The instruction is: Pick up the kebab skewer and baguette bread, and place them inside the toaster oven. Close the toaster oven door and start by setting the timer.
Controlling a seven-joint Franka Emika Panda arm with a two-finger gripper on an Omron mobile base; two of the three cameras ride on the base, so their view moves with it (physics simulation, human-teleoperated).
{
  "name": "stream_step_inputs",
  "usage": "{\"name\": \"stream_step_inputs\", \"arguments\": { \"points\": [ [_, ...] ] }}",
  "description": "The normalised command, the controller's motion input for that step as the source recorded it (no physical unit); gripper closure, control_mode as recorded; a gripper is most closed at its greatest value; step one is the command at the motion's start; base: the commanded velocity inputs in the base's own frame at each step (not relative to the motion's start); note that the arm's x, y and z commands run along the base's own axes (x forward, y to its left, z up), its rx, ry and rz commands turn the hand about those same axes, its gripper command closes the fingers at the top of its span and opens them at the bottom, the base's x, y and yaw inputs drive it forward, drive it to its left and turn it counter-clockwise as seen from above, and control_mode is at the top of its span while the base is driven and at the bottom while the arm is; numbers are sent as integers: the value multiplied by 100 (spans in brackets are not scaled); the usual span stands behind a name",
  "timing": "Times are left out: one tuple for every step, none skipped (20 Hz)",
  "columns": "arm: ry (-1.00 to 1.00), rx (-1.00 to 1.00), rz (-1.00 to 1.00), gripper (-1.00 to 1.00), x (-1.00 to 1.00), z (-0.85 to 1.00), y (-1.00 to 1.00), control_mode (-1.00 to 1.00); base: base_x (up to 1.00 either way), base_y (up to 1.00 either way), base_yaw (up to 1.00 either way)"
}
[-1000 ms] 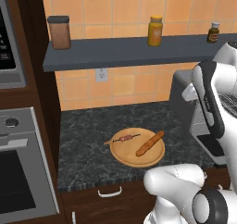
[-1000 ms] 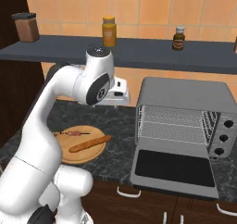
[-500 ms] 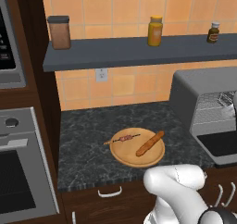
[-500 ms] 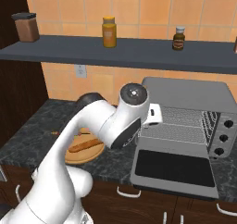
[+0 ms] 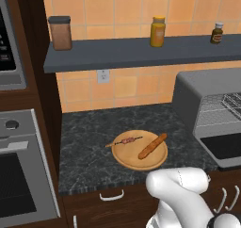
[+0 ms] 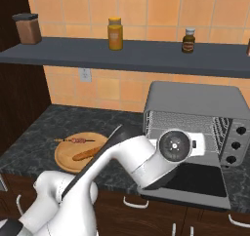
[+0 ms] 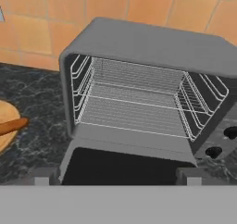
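Note:
The kebab skewer (image 5: 126,141) (image 6: 75,141) and the baguette bread (image 5: 152,146) (image 6: 88,155) (image 7: 12,125) lie side by side on a round wooden plate (image 5: 123,158) (image 6: 63,157) on the dark counter. To their right stands the grey toaster oven (image 5: 202,88) (image 6: 195,99) (image 7: 152,42). Its door (image 5: 227,147) (image 6: 200,179) (image 7: 125,165) is folded down flat, and the wire rack (image 7: 134,112) inside is bare. My gripper (image 7: 115,177) hovers open in front of the oven mouth, above the lowered door, with nothing between its fingers. The arm's wrist (image 6: 174,145) hangs before the oven.
Three knobs (image 6: 238,145) (image 7: 230,132) run down the oven's right side. A wall shelf (image 5: 132,50) (image 6: 122,54) carries a brown canister (image 5: 60,32), a yellow jar (image 5: 157,31) and a small dark jar (image 5: 216,33). A built-in steel oven (image 5: 19,175) stands at the far left.
The arm has swung down and rightward from an upright pose near the plate to low in front of the open oven. Skewer, baguette and plate have not moved.

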Motion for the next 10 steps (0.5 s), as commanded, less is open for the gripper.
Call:
{"name": "stream_step_inputs", "arguments": {
  "points": [
    [-30, 2, -9, -100, 0, -11, -60, -100, 0, 0, 0],
    [-28, 0, -9, -100, 0, -11, -49, -100, 0, 0, 0],
    [-20, 6, -8, -100, 9, 0, -30, -100, 0, 0, 0],
    [-12, 3, -6, -100, 14, 0, -14, -100, 0, 0, 0],
    [-2, 0, -5, -100, 24, 0, -1, -100, 0, 0, 0],
    [-5, 0, -5, -100, 28, 0, 0, -100, 0, 0, 0],
    [-6, 4, -3, -100, 45, 0, 0, -100, 0, 0, 0],
    [-9, 10, -2, -100, 49, 0, -2, -100, 0, 0, 0],
    [-8, 14, -1, -100, 50, -5, -9, -100, 0, 0, 0],
    [-9, 15, 0, -100, 52, -7, -14, -100, 0, 0, 0]
  ]
}}
